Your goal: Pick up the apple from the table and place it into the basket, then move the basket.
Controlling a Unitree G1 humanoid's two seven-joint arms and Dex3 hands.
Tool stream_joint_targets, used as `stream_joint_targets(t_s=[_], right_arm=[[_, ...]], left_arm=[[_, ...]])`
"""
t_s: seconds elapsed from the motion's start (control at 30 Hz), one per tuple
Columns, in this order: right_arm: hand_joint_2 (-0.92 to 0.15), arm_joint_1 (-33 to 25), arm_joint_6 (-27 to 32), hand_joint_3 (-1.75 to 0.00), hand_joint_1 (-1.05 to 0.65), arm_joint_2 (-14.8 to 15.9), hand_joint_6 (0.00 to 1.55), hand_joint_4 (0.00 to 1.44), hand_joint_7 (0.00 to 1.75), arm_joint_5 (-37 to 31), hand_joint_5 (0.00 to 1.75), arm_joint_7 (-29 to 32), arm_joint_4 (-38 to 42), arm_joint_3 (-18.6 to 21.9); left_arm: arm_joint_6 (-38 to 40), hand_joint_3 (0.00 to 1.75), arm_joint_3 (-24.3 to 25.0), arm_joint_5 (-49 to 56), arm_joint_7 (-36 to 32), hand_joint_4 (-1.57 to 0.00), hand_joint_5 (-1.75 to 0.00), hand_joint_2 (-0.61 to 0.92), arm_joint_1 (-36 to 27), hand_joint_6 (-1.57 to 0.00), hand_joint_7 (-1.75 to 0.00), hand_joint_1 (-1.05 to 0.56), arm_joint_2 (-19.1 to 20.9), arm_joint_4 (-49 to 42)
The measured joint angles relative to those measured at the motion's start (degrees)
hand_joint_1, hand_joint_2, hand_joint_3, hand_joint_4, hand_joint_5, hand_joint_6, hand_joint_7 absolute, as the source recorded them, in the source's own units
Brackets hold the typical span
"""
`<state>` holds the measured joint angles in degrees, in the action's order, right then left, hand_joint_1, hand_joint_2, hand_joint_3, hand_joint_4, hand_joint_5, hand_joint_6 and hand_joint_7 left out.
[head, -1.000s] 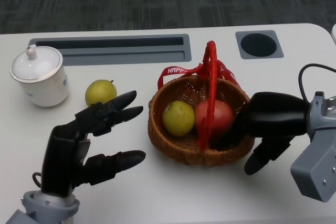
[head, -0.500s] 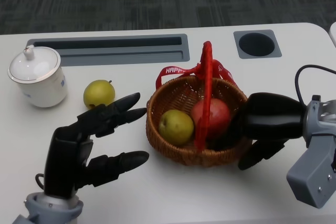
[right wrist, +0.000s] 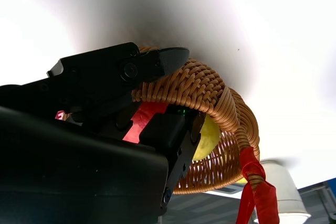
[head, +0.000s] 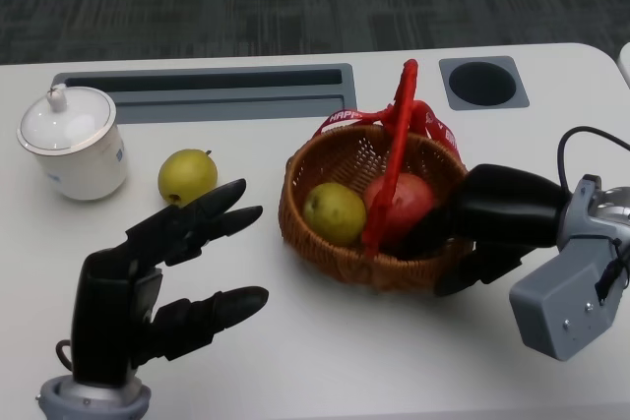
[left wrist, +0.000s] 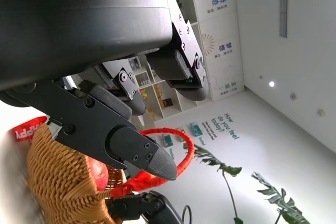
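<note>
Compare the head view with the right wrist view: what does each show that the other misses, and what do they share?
Only the head view shows the whole of the yellow-green fruit lying loose on the table, and the open left hand. Only the right wrist view shows the basket's woven underside close up. Both show the white lidded ceramic cup, the brown wicker basket with its red handle, a yellow-green fruit and the red apple inside it, and the right hand gripping its rim.

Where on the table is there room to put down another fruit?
The table is bare along the near edge, between the left hand and right hand. It is also bare between the cup and the table's left edge. The basket is crowded, and the pear sits close beside the left hand's fingers.
</note>
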<state>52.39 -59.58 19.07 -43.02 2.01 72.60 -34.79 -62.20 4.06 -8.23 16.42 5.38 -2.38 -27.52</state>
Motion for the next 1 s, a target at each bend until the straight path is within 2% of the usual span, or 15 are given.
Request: stream_joint_targets(t_s=[0.13,0.17,0.27,0.3,0.33,0.4,0.47,0.53,0.6,0.7,0.87,1.0], right_arm=[[-0.92,0.3,5.6,-0.14,-0.31,-1.7,0.93,1.20,0.02,1.7,0.17,-2.5,1.4,1.6],[-0.92,0.4,7.3,-0.13,-0.31,-2.2,0.94,1.19,0.02,2.1,0.24,-2.9,1.8,2.0],[-0.92,1.4,13.0,-0.11,-0.30,-3.5,0.96,1.00,0.01,2.9,0.78,-3.2,2.8,2.7],[-0.92,1.8,14.8,-0.11,-0.29,-3.8,0.97,0.93,0.00,3.0,0.92,-3.1,3.1,2.9],[-0.92,2.2,16.5,-0.11,-0.29,-4.1,0.97,0.91,0.00,3.2,0.94,-3.1,3.4,3.0],[-0.92,3.0,19.9,-0.10,-0.29,-4.8,0.97,0.92,0.00,3.2,0.77,-2.9,3.9,3.1],[-0.92,3.9,23.5,-0.08,-0.27,-5.4,0.98,1.01,0.00,3.2,0.44,-2.8,4.4,3.1],[-0.92,4.8,27.0,-0.05,-0.27,-5.8,0.99,1.08,0.00,3.2,0.20,-2.7,5.0,3.3],[-0.91,5.5,30.5,-0.03,-0.28,-6.2,1.00,1.13,0.01,3.1,0.13,-2.5,5.5,3.4],[-0.90,6.3,35.1,-0.01,-0.28,-6.8,1.02,1.18,0.01,3.1,0.12,-2.0,6.1,3.9],[-0.88,7.9,39.9,-0.01,-0.25,-7.0,1.02,1.10,0.01,3.4,0.05,-1.3,6.5,5.9],[-0.88,8.7,44.3,0.00,-0.27,-7.0,1.02,1.12,0.01,3.9,0.03,-1.4,6.7,7.8]], left_arm=[[-0.8,0.00,0.1,0.5,-0.7,-0.97,-0.02,0.79,-0.6,-0.81,-0.02,-0.44,0.0,1.0],[-0.9,0.00,0.1,0.5,-0.8,-0.97,-0.02,0.79,-0.8,-0.82,-0.02,-0.44,0.1,1.3],[-1.0,0.00,0.2,0.9,-1.2,-0.98,-0.02,0.78,-1.6,-0.83,-0.02,-0.44,0.1,1.8],[-1.0,0.00,0.2,1.0,-1.4,-0.98,-0.02,0.78,-1.8,-0.83,-0.02,-0.43,0.1,2.0],[-1.0,0.00,0.1,1.0,-1.5,-0.98,-0.02,0.78,-2.0,-0.83,-0.02,-0.43,0.1,2.2],[-1.0,0.00,0.0,1.0,-1.7,-0.99,-0.02,0.78,-2.0,-0.84,-0.02,-0.42,0.1,2.4],[-1.1,0.00,-0.2,1.0,-1.7,-1.00,-0.03,0.78,-2.1,-0.85,-0.02,-0.42,0.1,2.5],[-1.3,0.00,-0.4,1.0,-1.7,-1.01,-0.03,0.78,-2.4,-0.85,-0.02,-0.42,0.2,2.5],[-1.8,0.00,-0.4,1.0,-1.7,-1.01,-0.03,0.77,-3.0,-0.86,-0.02,-0.42,0.3,2.5],[-2.6,0.00,-0.4,1.1,-1.7,-1.03,-0.03,0.76,-4.0,-0.87,-0.02,-0.42,0.3,2.6],[-3.0,0.00,-0.5,2.0,-1.8,-1.04,-0.03,0.76,-6.1,-0.89,-0.02,-0.43,0.3,3.4],[-3.2,0.00,-0.7,2.2,-1.9,-1.05,-0.03,0.76,-7.9,-0.90,-0.02,-0.43,0.4,3.9]])
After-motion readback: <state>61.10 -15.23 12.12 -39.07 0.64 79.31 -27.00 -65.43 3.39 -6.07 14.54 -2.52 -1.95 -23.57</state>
